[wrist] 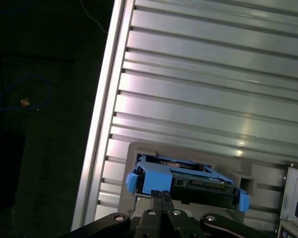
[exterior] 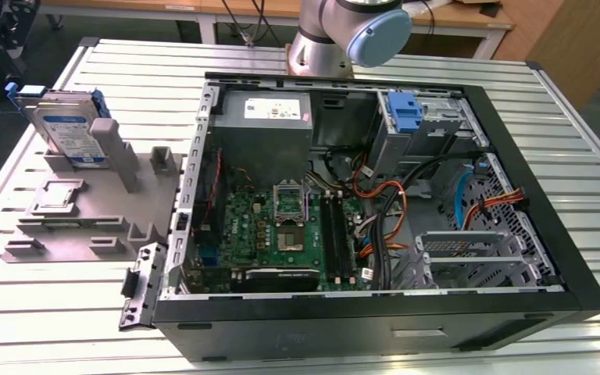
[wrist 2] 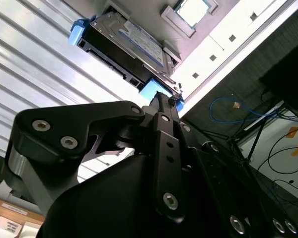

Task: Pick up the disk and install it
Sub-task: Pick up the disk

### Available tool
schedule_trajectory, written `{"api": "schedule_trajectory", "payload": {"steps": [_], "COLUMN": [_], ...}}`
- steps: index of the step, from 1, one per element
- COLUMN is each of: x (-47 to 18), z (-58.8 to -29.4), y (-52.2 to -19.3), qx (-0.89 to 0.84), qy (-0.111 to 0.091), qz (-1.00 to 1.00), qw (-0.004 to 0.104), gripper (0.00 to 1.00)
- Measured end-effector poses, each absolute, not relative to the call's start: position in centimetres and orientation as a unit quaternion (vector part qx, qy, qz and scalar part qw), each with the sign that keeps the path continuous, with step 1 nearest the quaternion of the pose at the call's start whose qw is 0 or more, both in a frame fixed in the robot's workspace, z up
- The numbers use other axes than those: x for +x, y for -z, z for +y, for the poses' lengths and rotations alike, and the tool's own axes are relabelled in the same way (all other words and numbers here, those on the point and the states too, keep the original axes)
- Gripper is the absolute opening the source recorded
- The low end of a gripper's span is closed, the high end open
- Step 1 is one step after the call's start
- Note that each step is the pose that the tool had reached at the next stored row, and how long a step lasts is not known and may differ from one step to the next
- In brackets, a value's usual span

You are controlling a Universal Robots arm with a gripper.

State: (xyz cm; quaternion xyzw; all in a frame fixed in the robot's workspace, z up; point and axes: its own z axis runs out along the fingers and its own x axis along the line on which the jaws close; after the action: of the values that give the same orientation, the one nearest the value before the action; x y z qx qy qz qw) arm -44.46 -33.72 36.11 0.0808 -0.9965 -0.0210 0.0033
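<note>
The disk (exterior: 71, 129) stands on edge in a grey holder (exterior: 81, 211) at the exterior view's left, its white-and-blue label facing out and a blue frame round its edges. Both wrist views look along my gripper at the disk (wrist 2: 131, 39) (wrist: 188, 176). In them my gripper (wrist: 161, 195) (wrist 2: 164, 99) is shut, fingertips pressed together with nothing between them. The tips line up with the blue frame's end, with a gap between them and the disk.
An open computer case (exterior: 581, 281) lies at the exterior view's middle and right, with motherboard, cables, a blue latch piece (exterior: 405, 113) and a grey metal drive cage (exterior: 462, 254). The arm's base (exterior: 347, 31) stands behind it. All rests on a ribbed metal table (exterior: 123, 62).
</note>
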Motion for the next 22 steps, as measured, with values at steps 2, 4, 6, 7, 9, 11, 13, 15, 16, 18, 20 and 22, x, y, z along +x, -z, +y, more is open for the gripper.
{"api": "schedule_trajectory", "payload": {"steps": [2,4,6,7,9,11,13,15,16,18,20,22], "x": [-44.46,-44.46,-44.46,-44.46,-44.46,-44.46,-44.46,-44.46,-44.46,-44.46,-44.46,-44.46], "z": [-33.72,-33.72,-33.72,-33.72,-33.72,-33.72,-33.72,-33.72,-33.72,-33.72,-33.72,-33.72], "y": [-36.11,-36.11,-36.11,-36.11,-36.11,-36.11,-36.11,-36.11,-36.11,-36.11,-36.11,-36.11], "qx": [0.084,0.087,0.090,0.091,0.093,0.094,0.095,0.095,0.095,0.096,0.097,0.098], "qy": [0.021,0.021,0.021,0.021,0.021,0.021,0.021,0.021,0.021,0.021,0.021,0.021], "qz": [-0.996,-0.996,-0.996,-0.996,-0.995,-0.995,-0.995,-0.995,-0.995,-0.995,-0.995,-0.995], "qw": [0.003,0.003,0.003,0.003,0.004,0.004,0.004,0.004,0.004,0.004,0.004,0.004], "gripper": [0.10,0.10,0.10,0.10,0.10,0.10,0.10,0.10,0.10,0.10,0.10,0.10]}}
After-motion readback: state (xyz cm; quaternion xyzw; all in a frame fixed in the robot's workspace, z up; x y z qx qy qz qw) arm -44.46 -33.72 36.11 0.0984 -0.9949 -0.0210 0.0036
